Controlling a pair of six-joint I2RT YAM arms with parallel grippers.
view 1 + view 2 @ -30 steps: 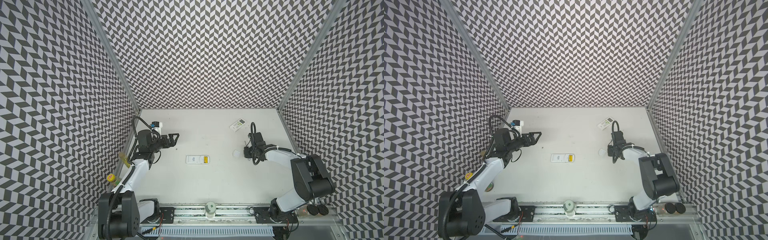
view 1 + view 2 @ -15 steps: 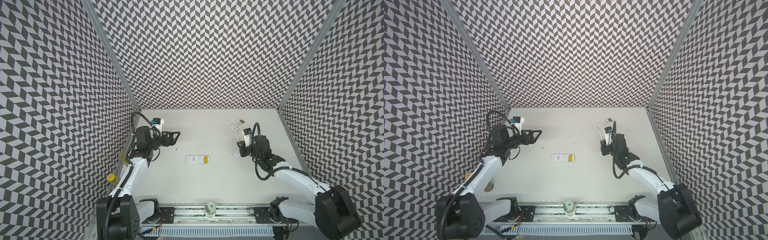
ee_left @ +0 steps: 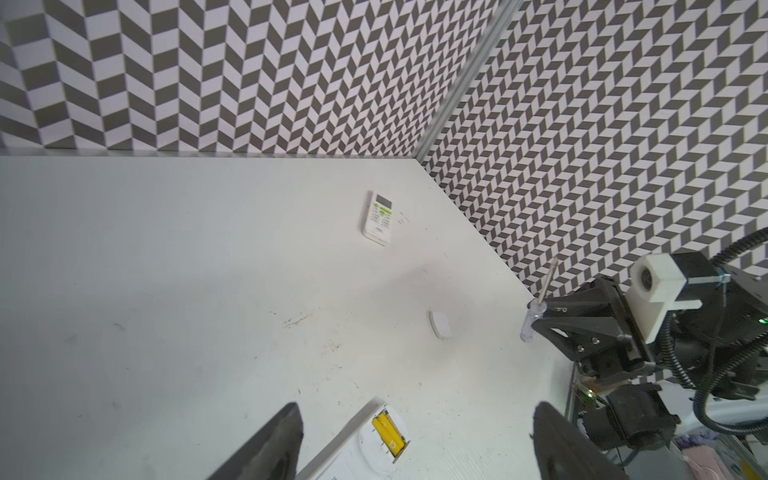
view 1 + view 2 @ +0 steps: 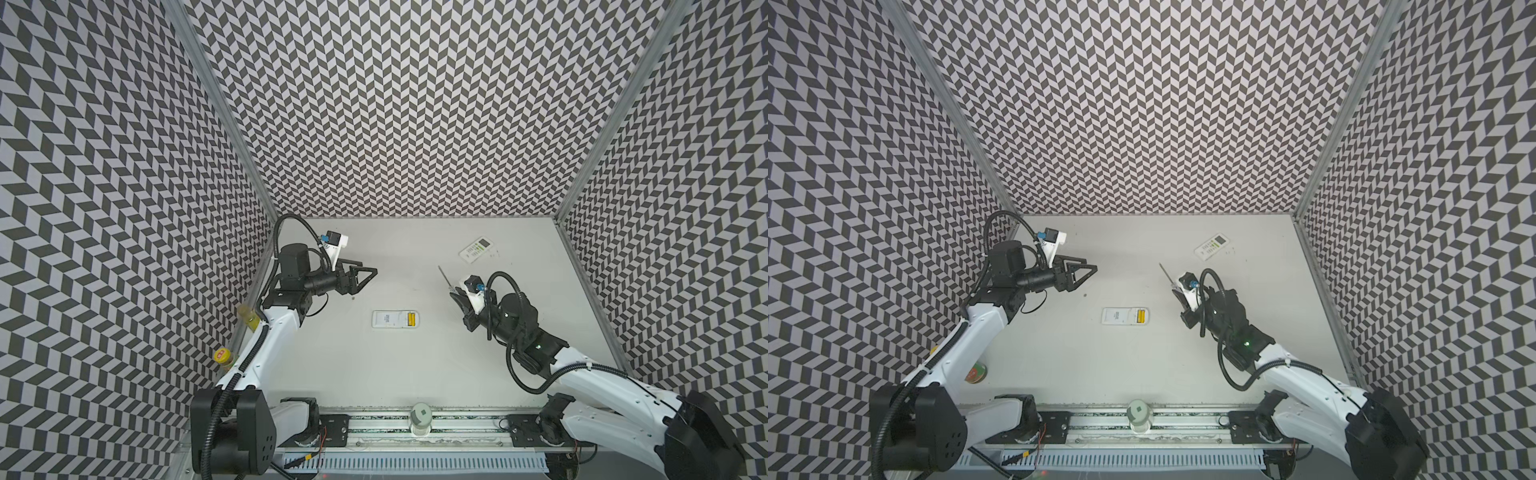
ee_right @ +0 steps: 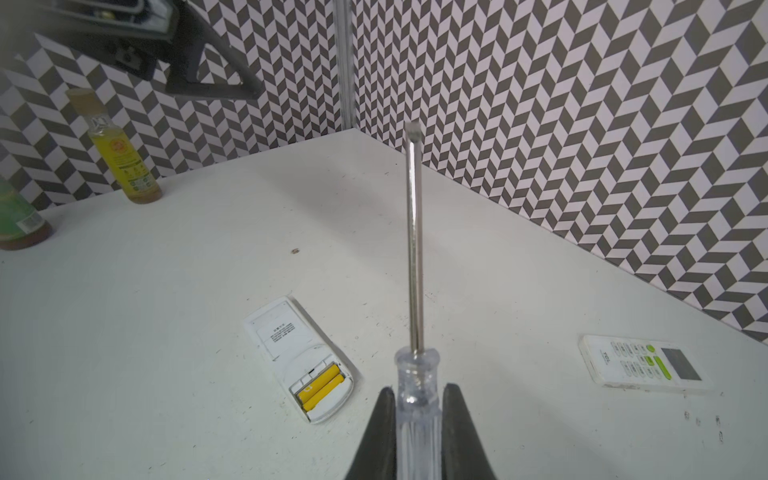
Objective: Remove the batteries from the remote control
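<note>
The white remote control (image 4: 388, 319) (image 4: 1119, 316) lies face down mid-table, its battery bay uncovered. Two yellow batteries (image 4: 411, 319) (image 5: 322, 381) (image 3: 388, 432) sit side by side in the bay. My left gripper (image 4: 365, 276) (image 3: 415, 419) hovers open, behind and left of the remote, holding nothing. My right gripper (image 4: 455, 296) (image 5: 417, 392) is shut on the clear handle of a screwdriver (image 5: 415, 249) (image 4: 444, 276), to the right of the remote. The metal shaft points toward the back wall. A small white cover (image 3: 440, 324) lies on the table near the right gripper.
A second white remote (image 4: 478, 249) (image 5: 644, 365) lies face up at the back right. A yellow bottle (image 5: 120, 153) (image 4: 249, 322) and a green-labelled jar (image 5: 16, 220) (image 4: 976, 372) stand by the left wall. A white cylinder (image 4: 419, 417) sits on the front rail.
My right arm has swung out and lifted from the table with the screwdriver in its grip. My left gripper has moved slightly right, and its jaws have narrowed a little.
</note>
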